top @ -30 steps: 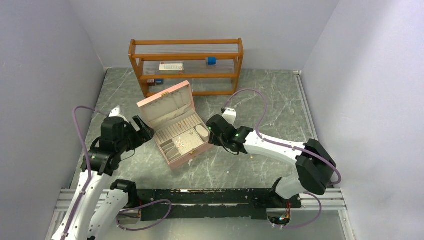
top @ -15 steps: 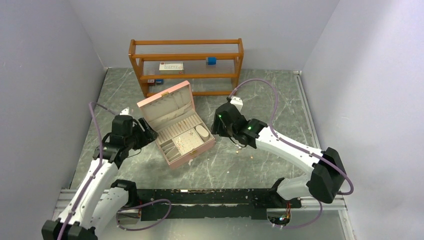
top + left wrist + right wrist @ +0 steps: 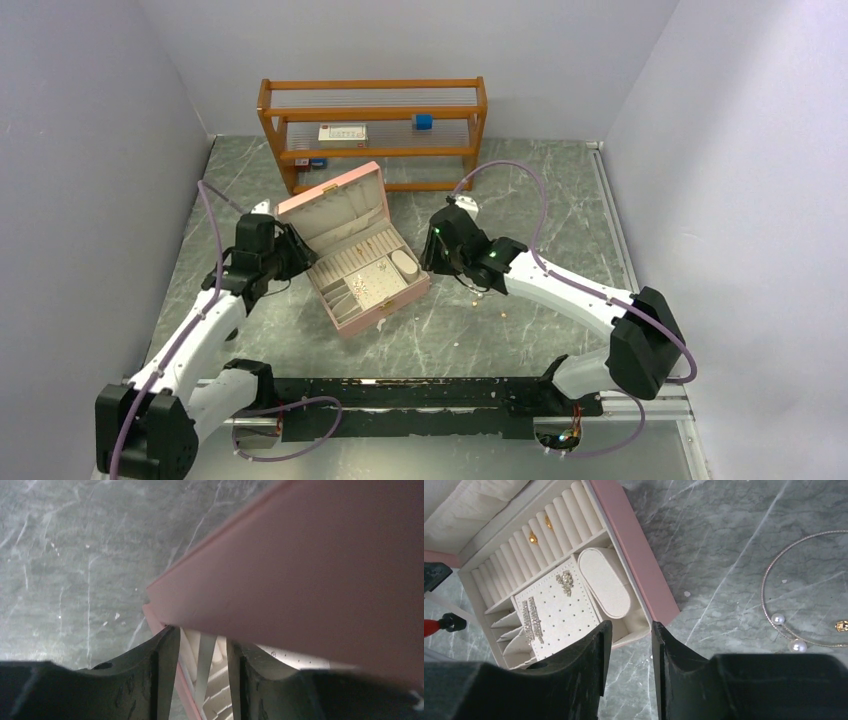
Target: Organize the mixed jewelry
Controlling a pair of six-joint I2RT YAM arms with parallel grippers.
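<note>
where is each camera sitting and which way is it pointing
top: fixed high behind the arm bases, facing down and forward over the table to the shelf; left arm and right arm show.
left wrist: on the left arm, close to the box lid; left fingers at the bottom.
right wrist: on the right arm, looking down into the box tray and at a necklace; right fingers at the bottom.
shared: all three see the box.

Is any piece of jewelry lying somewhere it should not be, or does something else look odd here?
Yes. A thin gold hoop with two pearls and a small gold piece lie on the bare table, outside the open pink box, while other pieces already sit inside it.
</note>
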